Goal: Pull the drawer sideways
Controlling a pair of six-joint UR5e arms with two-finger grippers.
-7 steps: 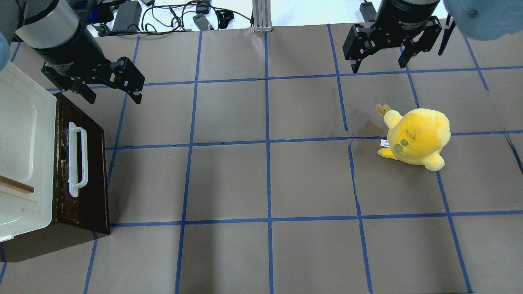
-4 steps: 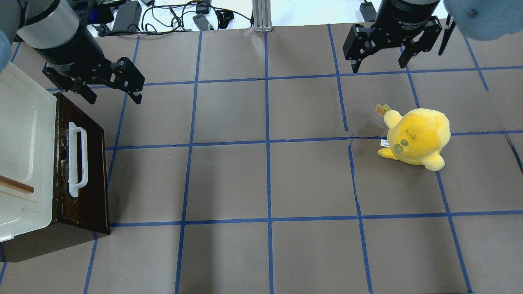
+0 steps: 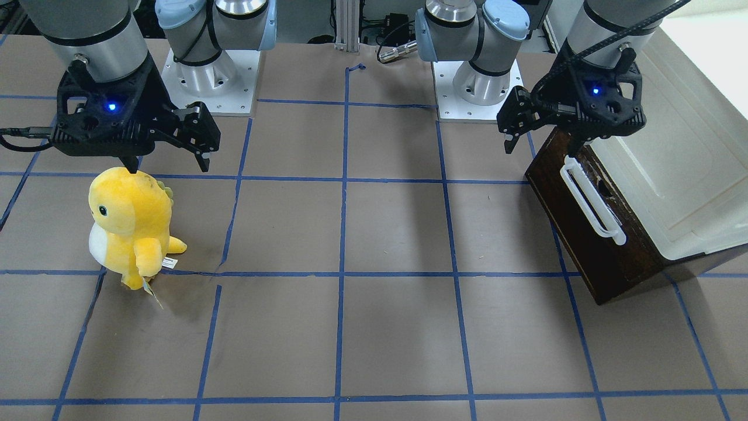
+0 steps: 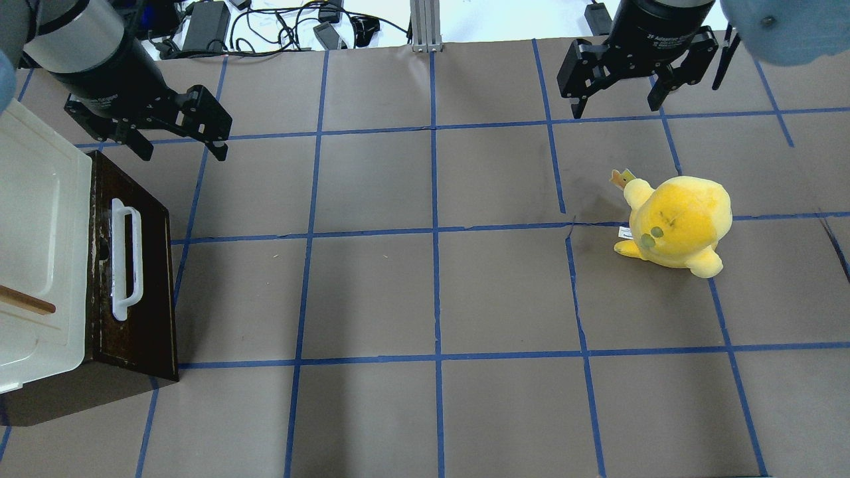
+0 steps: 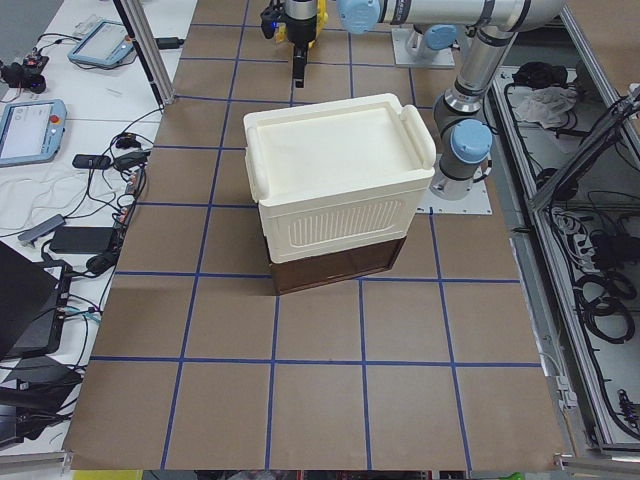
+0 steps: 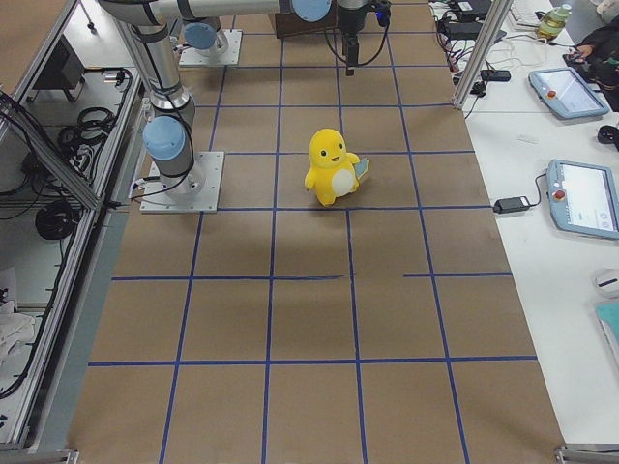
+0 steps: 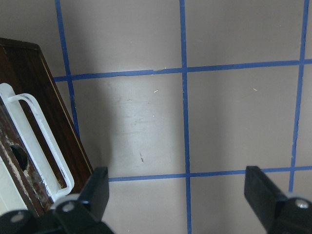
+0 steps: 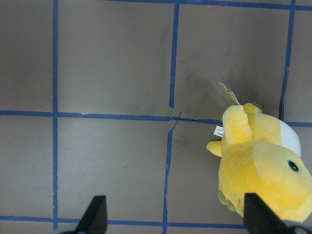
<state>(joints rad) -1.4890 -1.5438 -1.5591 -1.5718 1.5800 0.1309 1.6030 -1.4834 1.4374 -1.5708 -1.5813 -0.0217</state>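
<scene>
The drawer's dark brown front panel (image 4: pixel 149 279) faces the table's middle, with its long white bar handle (image 4: pixel 126 262) across it. It sits under the cream-white cabinet (image 4: pixel 33 245), and its pale interior is hidden. The drawer also shows in the front-facing view (image 3: pixel 575 234) and in the left wrist view (image 7: pixel 29 97). My left gripper (image 4: pixel 180 149) is open and empty, hovering just beyond the drawer's far corner, apart from the handle. My right gripper (image 4: pixel 614 106) is open and empty at the far right, above the table.
A yellow plush toy (image 4: pixel 677 222) stands on the right half of the table, below my right gripper. A brown slot shows in the cream-white cabinet. Cables and power bricks (image 4: pixel 285 26) lie past the table's far edge.
My left gripper has shifted slightly towards the table's far edge, away from the drawer's corner. The drawer, the plush toy and the right arm have not moved.
</scene>
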